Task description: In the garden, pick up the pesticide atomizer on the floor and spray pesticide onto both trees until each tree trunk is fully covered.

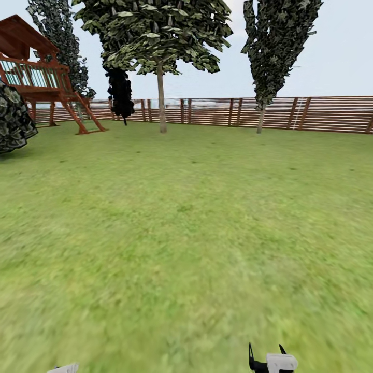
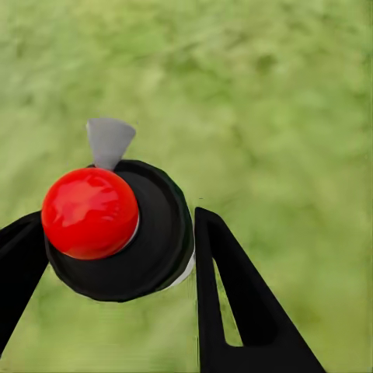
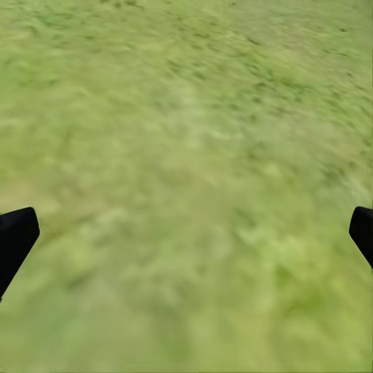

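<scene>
Left gripper (image 2: 116,256): clenched on the pesticide atomizer (image 2: 120,233), its 2 black fingers (image 2: 233,295) pressed to either side of the black cap with the red knob and grey nozzle tip.
Right gripper (image 3: 186,233): released, the 2 fingertips spread wide apart over bare lawn (image 3: 186,155), nothing between them.
Atomizer position: off the floor, carried in the left arm's grasp above the grass.
Step in hand: judged to be the drive across the garden toward the trees, with spraying not yet begun.
Trees of the task: 2, both far ahead by the wooden fence (image 1: 321,114); the broad-crowned tree (image 1: 160,36) stands left of the narrower tree (image 1: 277,41), well apart from it.
Tree trunks: 2, the left trunk (image 1: 162,103) and the right trunk (image 1: 261,118), both bare and still distant.
Other plants: 1 thin black-foliaged tree (image 1: 120,93), 1 round bush (image 1: 13,119) at the left edge.
Play structure (image 1: 46,83): 1, red-brown, at the far left.
Doing it well: steer toward the left trunk first, keep the grasp firm and the bottle steady, and stop near enough for the grey nozzle to face the bark squarely.
Risk: a loosened hold while rolling could tilt the nozzle off target.
</scene>
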You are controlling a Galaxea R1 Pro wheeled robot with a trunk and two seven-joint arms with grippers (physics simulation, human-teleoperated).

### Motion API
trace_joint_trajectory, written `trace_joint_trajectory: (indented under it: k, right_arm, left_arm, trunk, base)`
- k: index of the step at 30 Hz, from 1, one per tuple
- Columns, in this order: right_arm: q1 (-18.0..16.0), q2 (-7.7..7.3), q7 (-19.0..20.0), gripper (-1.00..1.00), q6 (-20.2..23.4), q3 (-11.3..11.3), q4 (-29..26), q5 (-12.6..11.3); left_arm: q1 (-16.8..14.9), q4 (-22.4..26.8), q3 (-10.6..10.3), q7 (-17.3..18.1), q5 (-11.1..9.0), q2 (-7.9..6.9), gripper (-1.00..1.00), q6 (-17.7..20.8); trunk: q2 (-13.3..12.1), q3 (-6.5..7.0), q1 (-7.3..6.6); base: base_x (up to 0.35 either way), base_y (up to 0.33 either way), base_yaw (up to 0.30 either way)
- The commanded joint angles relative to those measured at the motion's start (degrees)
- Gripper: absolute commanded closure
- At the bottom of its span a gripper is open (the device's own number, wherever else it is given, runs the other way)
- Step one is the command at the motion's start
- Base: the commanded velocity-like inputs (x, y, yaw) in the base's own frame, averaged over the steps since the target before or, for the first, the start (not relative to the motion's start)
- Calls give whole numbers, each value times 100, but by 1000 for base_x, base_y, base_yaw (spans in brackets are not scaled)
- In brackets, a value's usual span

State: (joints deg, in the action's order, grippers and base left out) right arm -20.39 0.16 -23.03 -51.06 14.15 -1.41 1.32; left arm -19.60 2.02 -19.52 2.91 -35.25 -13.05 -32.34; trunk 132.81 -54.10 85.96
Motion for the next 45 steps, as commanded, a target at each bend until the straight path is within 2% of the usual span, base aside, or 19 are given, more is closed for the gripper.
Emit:
trace_joint_trajectory:
  k: [1,45]
  right_arm:
    - [0,0,0,-100,0,0,0,0]
    - [0,0,0,-100,0,0,-3,0]
  left_arm:
    - [0,0,0,-1,-1,-2,100,0]
    - [0,0,0,-1,-8,-13,100,0]
  trunk:
    - [0,0,0]
    - [0,0,0]
  base:
    - [327,0,0]
    - [325,0,0]
